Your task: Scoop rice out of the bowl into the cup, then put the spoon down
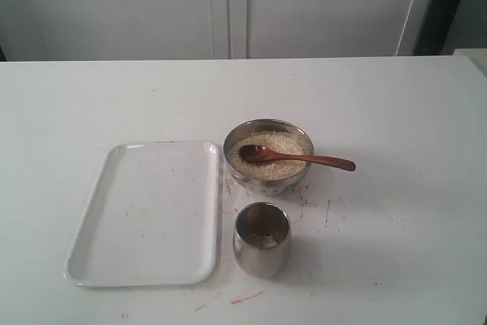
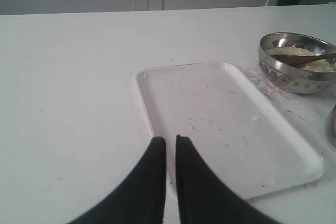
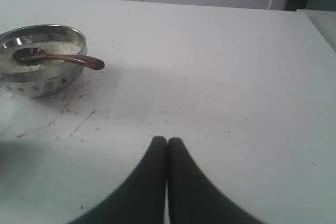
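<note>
- Right gripper (image 3: pixel 167 140): jaws pressed together, empty, hanging over bare tabletop (image 1: pixel 396 211) well apart from the spoon (image 1: pixel 298 158).
- Left gripper (image 2: pixel 170 139): jaws all but together, nothing held, above the near rim of the white tray (image 2: pixel 157 129).
- Spoon head lies in the rice (image 1: pixel 280 144); the handle rests over the bowl (image 1: pixel 266 185) rim, pointing to the tabletop's right edge. We judge that it suits a right-arm grasp.
- Cup (image 1: pixel 261 255) stands upright just beside the bowl on its front-edge side, a short carry. We see a thin pale layer inside, likely rice.
</note>
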Tool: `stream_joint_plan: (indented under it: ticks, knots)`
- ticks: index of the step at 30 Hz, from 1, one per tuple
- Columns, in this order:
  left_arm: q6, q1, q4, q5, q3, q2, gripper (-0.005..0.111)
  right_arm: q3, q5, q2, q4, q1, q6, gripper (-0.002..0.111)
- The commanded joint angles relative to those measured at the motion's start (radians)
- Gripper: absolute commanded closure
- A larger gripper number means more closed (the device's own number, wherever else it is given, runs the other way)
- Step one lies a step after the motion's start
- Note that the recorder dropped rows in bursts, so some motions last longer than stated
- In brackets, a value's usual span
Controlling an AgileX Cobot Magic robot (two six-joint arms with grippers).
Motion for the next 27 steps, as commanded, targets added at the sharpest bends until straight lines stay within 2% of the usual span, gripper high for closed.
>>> stream_joint_plan:
  ticks: [1, 10, 18, 25, 27]
  knots:
    - [0.000, -0.007, -0.010, -0.004, -0.006, 0.001, 0.092, 0.002, -0.006, -0.005, -0.011, -0.005, 0.003, 0.108]
    - [0.000, -0.007, -0.010, -0.004, -0.006, 0.001, 0.092, 0.002, -0.174, -0.005, 0.011, -0.005, 0.022, 0.108]
    - [0.000, -0.007, -0.010, -0.004, -0.006, 0.001, 0.092, 0.002, -0.391, -0.005, 0.048, -0.005, 0.157, 0.108]
    - [0.000, -0.007, -0.010, -0.004, -0.006, 0.001, 0.092, 0.002, -0.456, -0.005, 0.048, -0.005, 0.366, 0.108]
    - [0.000, -0.007, -0.010, -0.004, -0.006, 0.001, 0.092, 0.002, -0.407, -0.005, 0.048, -0.005, 0.432, 0.108]
